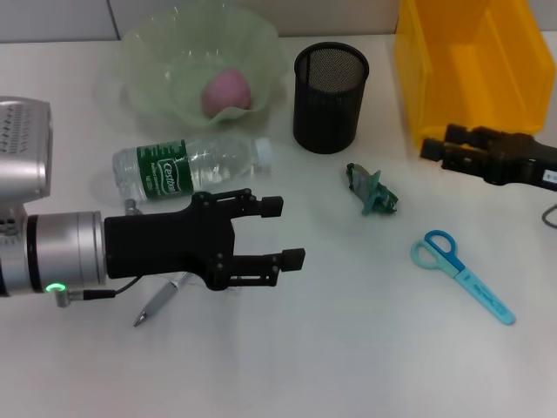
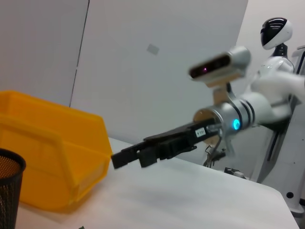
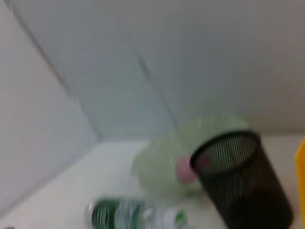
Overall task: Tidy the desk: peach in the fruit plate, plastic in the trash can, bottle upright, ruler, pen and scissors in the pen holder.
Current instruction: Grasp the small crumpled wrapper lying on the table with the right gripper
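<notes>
The pink peach point(image 1: 228, 91) lies in the pale green fruit plate point(image 1: 157, 52) at the back left. A clear bottle point(image 1: 187, 165) with a green label lies on its side in front of the plate. My left gripper point(image 1: 283, 232) hovers open and empty just in front of the bottle. A silver pen point(image 1: 157, 303) pokes out from under it. The crumpled green plastic point(image 1: 372, 190) sits mid-table, and the blue scissors point(image 1: 461, 274) lie to its front right. The black mesh pen holder point(image 1: 330, 84) stands beside the yellow trash can point(image 1: 474, 61). My right gripper point(image 1: 432, 150) hangs at the can's front. The ruler is out of view.
The left wrist view shows the yellow can point(image 2: 52, 143), the holder's rim point(image 2: 9, 191) and the right arm's gripper point(image 2: 126, 157) over the white table. The right wrist view shows the holder point(image 3: 238, 186), the plate point(image 3: 157, 162), the peach point(image 3: 183, 169) and the lying bottle point(image 3: 133, 214).
</notes>
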{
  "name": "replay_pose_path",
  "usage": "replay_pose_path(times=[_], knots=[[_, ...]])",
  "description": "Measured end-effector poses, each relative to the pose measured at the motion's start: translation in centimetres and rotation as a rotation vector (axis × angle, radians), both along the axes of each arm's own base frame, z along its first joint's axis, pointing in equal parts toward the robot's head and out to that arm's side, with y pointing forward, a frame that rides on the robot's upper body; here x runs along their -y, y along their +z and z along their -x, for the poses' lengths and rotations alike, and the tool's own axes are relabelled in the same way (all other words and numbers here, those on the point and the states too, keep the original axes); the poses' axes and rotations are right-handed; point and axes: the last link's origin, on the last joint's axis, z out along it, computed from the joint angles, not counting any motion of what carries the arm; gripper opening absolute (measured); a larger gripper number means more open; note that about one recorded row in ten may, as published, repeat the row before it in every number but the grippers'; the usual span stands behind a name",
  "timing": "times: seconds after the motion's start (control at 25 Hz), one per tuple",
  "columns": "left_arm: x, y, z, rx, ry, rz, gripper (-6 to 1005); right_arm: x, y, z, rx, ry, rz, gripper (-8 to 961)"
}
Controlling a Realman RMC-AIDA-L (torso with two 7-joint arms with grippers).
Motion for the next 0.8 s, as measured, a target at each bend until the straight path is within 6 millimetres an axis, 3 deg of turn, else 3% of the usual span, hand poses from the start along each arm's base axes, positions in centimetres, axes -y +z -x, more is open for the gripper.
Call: replay_pose_path(times=[0.16, 0.4, 0.56, 0.8], knots=[[-0.2, 0.0, -0.1, -0.004, -0.001, -0.006, 794, -2.0, 1.7, 3.0, 0.160, -0.048, 0.175, 761], [-0.3, -0.2, -0.1, -0.013, -0.020, -0.027, 793, -3.8, 2.1, 4.8, 0.317, -0.156, 0.304, 761], [-0.4, -0.2, -0.2, -0.013, -0.028, -0.033, 792, -5.6, 1.5, 6.5, 0.466, -0.232, 0.362, 761], [-0.5, -0.3, -0.4, -0.014, -0.036, -0.038, 791, -6.6, -0.5, 8.2, 0.583, -0.231, 0.376, 761]])
